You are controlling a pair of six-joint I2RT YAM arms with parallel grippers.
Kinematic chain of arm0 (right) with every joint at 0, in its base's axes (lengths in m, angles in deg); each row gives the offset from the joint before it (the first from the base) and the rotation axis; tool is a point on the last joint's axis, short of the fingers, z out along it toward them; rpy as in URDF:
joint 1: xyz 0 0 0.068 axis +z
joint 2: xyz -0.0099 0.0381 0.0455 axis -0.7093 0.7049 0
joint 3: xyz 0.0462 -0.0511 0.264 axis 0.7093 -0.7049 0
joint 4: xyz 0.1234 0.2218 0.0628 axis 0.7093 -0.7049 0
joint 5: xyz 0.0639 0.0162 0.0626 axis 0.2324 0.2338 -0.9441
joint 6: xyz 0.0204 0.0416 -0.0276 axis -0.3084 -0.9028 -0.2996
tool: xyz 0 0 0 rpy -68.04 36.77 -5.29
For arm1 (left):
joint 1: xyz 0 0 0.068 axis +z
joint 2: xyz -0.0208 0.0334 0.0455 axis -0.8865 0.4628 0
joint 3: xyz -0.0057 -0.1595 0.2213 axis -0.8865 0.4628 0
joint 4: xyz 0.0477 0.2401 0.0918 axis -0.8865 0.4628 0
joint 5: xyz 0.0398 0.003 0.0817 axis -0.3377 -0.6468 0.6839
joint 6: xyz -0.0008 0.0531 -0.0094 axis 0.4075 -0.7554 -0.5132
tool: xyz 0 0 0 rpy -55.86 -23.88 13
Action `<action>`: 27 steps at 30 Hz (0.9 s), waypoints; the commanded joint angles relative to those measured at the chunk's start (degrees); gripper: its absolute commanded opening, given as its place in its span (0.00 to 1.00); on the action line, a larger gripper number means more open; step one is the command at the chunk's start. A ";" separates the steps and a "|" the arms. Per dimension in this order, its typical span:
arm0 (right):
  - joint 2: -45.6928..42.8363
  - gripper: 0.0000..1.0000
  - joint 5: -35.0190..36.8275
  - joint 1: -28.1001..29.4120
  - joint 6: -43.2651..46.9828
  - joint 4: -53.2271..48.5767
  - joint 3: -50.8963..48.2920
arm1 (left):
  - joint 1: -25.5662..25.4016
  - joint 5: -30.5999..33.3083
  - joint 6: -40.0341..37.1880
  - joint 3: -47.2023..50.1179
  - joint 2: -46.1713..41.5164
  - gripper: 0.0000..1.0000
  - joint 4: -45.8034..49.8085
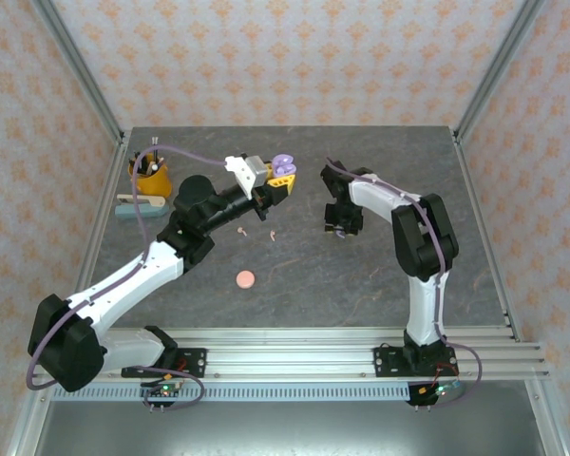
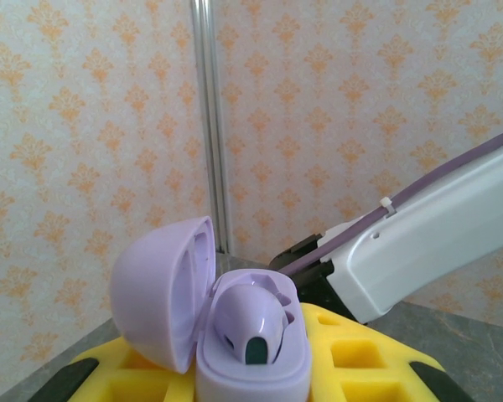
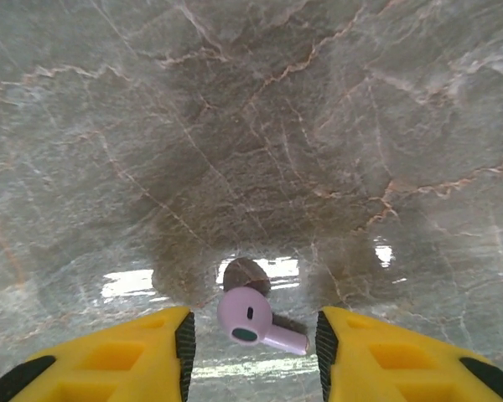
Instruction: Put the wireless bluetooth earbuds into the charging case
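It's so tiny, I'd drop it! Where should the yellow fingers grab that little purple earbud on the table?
Probably the rounded head of the lilac earbud, coming straight down from above. It lies flat on the table with its thin stem pointing right, and the right gripper has its fingers on either side of it. The head is its fattest part to pinch.

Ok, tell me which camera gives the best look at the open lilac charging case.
Left wrist: the lilac charging case sits close up, lid swung open, one earbud seated inside. In the top external view the case is a small lilac shape at the left gripper. The right wrist view looks down at the table.
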 commanded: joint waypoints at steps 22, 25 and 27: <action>-4.16 0.25 -2.91 0.42 -9.05 4.58 -6.84 | -0.59 0.89 -0.18 -0.10 -0.15 0.00 -0.39; -2.75 0.28 -1.79 0.38 -8.10 3.75 -5.61 | -0.58 0.89 -0.10 -0.12 -0.21 0.00 -0.39; -1.94 0.29 -1.01 0.38 -7.75 3.39 -4.85 | -0.56 0.98 -0.19 -0.15 -0.16 0.00 -0.24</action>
